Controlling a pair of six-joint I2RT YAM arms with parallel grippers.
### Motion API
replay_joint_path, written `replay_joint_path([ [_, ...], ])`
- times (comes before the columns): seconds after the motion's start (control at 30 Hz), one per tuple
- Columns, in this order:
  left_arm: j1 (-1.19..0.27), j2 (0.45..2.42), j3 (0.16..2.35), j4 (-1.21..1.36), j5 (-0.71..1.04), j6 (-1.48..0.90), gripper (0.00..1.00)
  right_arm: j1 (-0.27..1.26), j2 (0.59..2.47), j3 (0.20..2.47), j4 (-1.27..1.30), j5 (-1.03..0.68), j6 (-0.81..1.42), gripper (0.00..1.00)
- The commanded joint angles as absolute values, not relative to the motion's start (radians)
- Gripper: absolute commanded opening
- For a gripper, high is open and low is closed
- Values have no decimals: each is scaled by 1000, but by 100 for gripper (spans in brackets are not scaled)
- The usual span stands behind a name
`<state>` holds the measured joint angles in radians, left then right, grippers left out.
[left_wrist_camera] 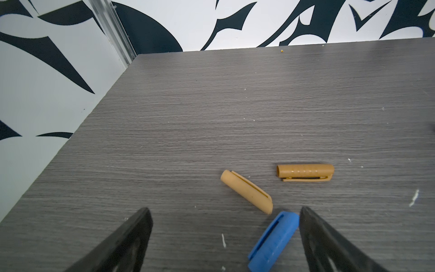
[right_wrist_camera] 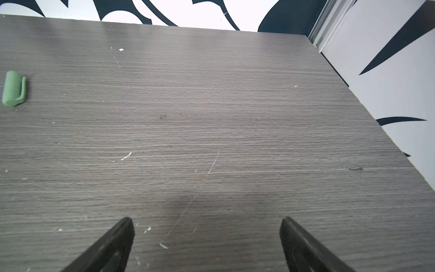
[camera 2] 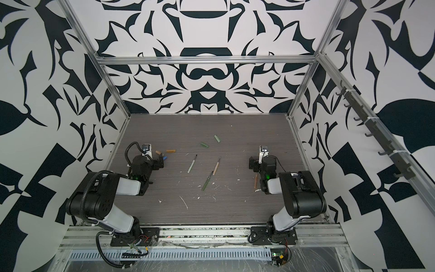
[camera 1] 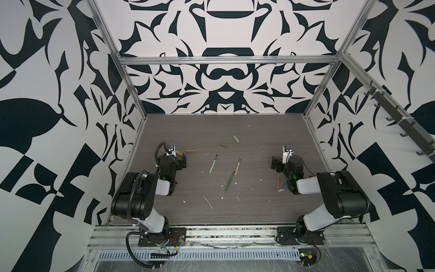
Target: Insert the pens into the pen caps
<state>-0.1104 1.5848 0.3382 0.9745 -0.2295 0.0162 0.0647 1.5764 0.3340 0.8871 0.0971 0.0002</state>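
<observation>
In both top views three pens lie mid-table: a pale green pen [camera 1: 213,163], a tan pen [camera 1: 237,165] and a dark green pen [camera 1: 230,181]. An orange-brown pen [camera 1: 278,180] lies beside the right arm. A dark green cap [camera 1: 223,144] and a pale green cap [camera 1: 236,138] sit farther back. My left gripper [left_wrist_camera: 224,209] is open low over the table. The blue cap [left_wrist_camera: 274,240] lies between its jaws, close against one finger. The tan cap [left_wrist_camera: 247,192] and orange-brown cap [left_wrist_camera: 306,172] lie just ahead. My right gripper [right_wrist_camera: 207,219] is open over bare table.
White flecks of debris [camera 1: 208,202] are scattered across the front half of the grey table [camera 1: 235,212]. Patterned walls and an aluminium frame [camera 1: 226,58] close in the left, right and back sides. The pale green cap [right_wrist_camera: 14,88] shows far off in the right wrist view.
</observation>
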Motion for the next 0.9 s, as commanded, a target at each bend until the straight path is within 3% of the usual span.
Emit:
replay_joint_path([
  [0.0, -105, 1572, 351, 975, -200, 23, 100, 61, 1554, 353, 914, 92, 6, 100],
  [0.73, -105, 1566, 344, 984, -204, 22, 99, 62, 1554, 354, 911, 87, 1, 100],
  [0.87, -115, 1414, 370, 826, -186, 34, 99, 62, 1555, 354, 911, 86, 1, 100],
])
